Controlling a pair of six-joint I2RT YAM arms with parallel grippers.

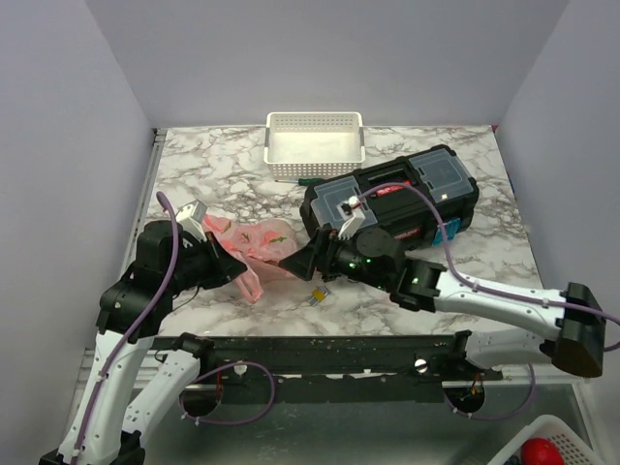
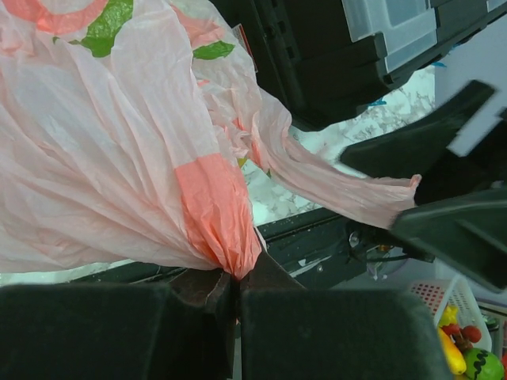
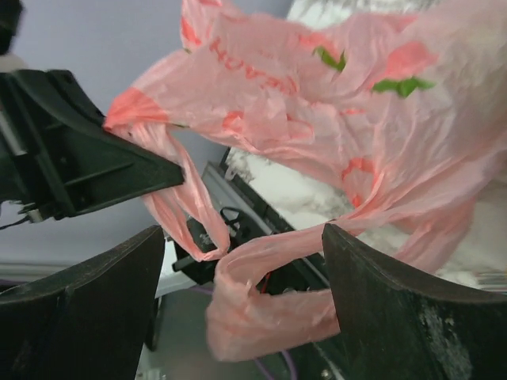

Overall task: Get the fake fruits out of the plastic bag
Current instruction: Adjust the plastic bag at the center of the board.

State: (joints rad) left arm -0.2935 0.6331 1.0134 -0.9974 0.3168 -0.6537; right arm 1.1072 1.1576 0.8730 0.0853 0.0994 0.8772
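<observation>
Plastic bag [image 1: 257, 242] over the marble table [image 1: 194, 174], bunched end clamped in left gripper [image 2: 235, 289]. Right gripper [image 3: 242, 241] spread wide around a handle loop, gripping nothing. Opening stage, probably; next, pinching that loop, spreading the mouth.

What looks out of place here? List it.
A small yellow clip lies loose on the marble table, near its front edge, close to the plastic bag. The bag itself hangs bunched from the shut left gripper. Nothing looks spilled or broken.
</observation>
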